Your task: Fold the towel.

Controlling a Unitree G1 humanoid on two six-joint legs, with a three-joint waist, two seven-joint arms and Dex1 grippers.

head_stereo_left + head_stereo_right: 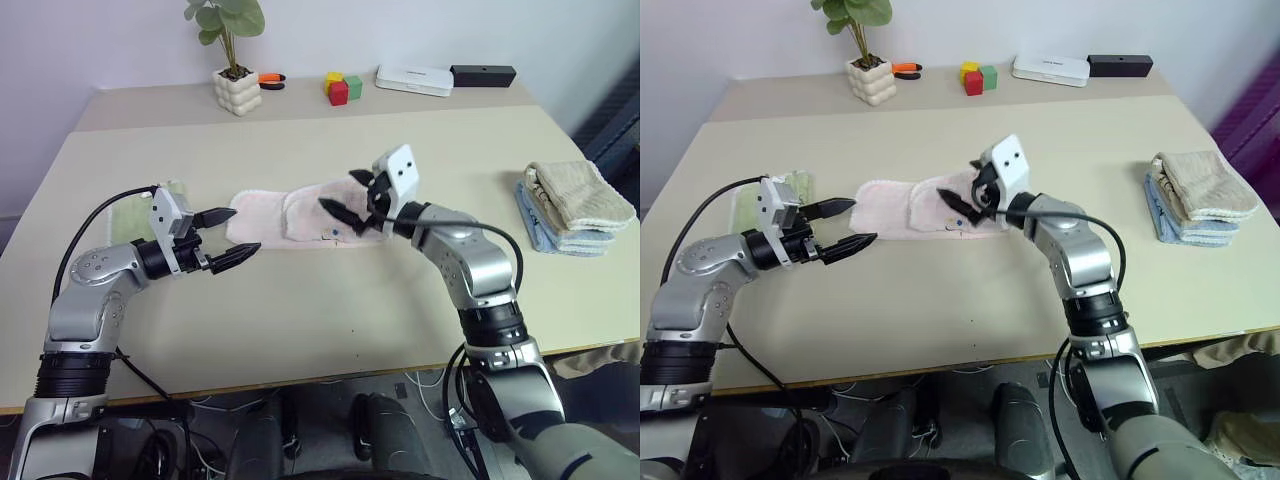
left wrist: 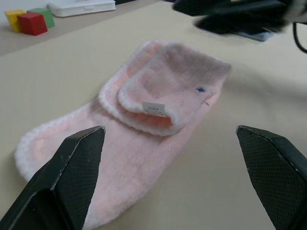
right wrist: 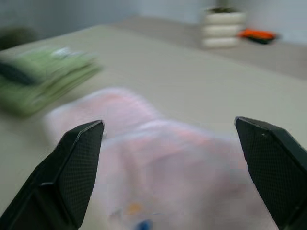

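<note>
Jaws of the left gripper stand wide apart and empty, level above the tabletop just off the near-left end of the towel. Jaws of the right gripper are also spread wide with nothing between them, hovering over the towel's right end. The pale pink towel lies flat near the middle of the tabletop, its right portion folded back over the rest so that the white-trimmed edge and the small white label face up. A light green cloth lies beside the left arm, apparently folded, though the arm covers part of it. A stack of beige and blue folded towels sits well apart at the right edge. A potted plant and coloured blocks stand along the far edge.
</note>
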